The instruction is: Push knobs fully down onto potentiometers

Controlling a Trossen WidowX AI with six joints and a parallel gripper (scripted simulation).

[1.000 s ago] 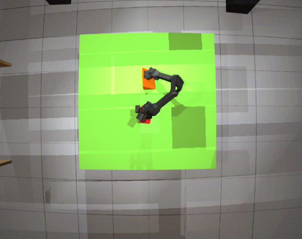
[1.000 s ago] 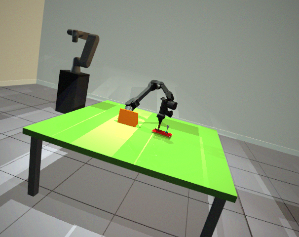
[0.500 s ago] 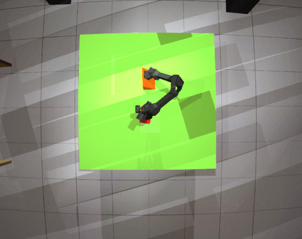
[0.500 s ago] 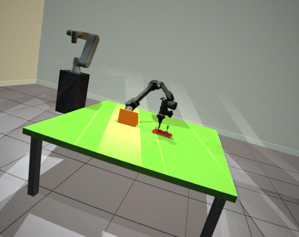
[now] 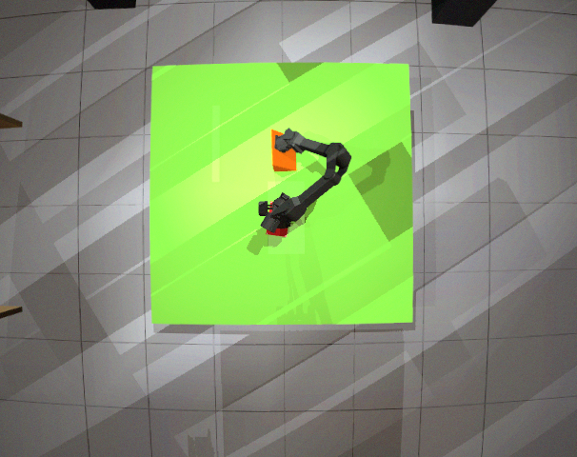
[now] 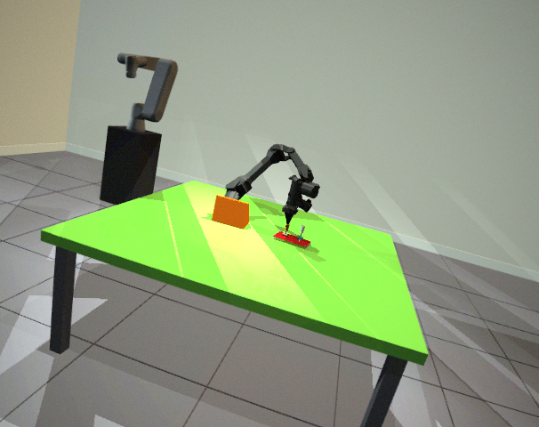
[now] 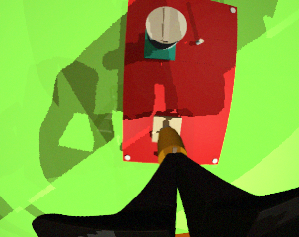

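My black pincer (image 7: 169,153) is pinched fully together, gripping nothing, its tip pointing down over the near knob (image 7: 168,133) on the flat red circuit board (image 7: 204,93). That board lies mid-table on the bright green table top (image 6: 123,238) (beside the orange wedge-shaped block (image 6: 230,211)). The far round grey knob (image 7: 167,26) sits above its teal potentiometer (image 7: 160,53).
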